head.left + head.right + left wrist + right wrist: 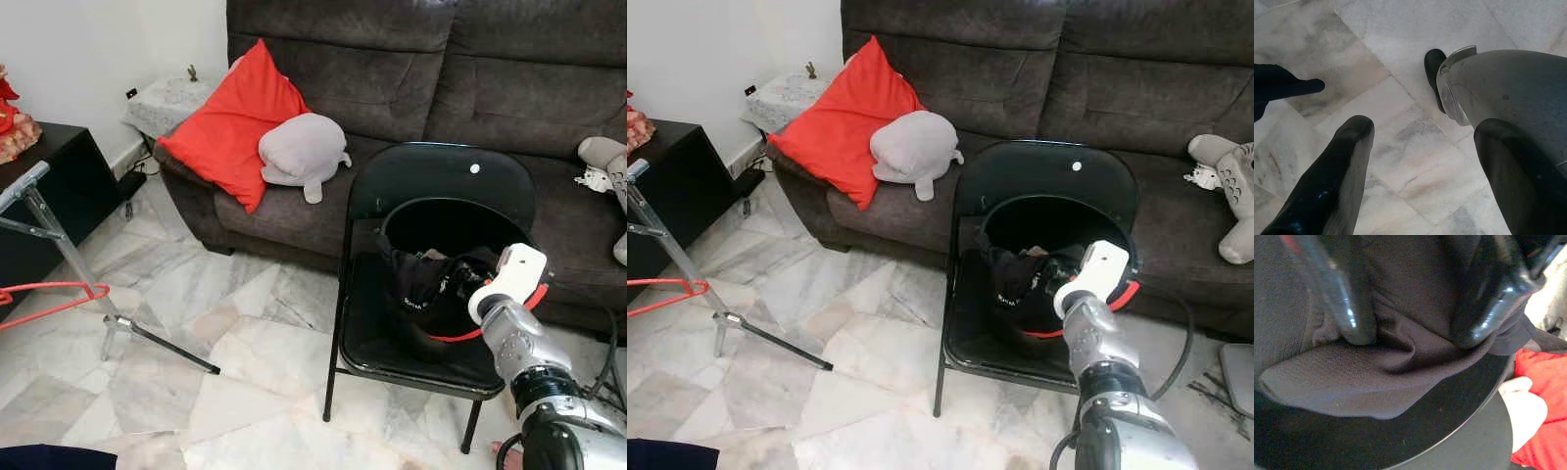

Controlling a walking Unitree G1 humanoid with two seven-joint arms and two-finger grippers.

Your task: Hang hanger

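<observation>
Red hanger (49, 299) cut off by the left edge; right gripper's (1410, 338) fingertips buried in blurred dark cloth (1376, 377); basket (431, 220) contents unclear

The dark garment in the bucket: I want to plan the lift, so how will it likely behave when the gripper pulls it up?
The dark garment lies in soft folds, so it will probably droop limply. It looks like thin fabric, likely light. The right gripper has its fingers pressed into the cloth, which may bunch or slip. It spills over the black bucket rim, so it could drag there.
</observation>
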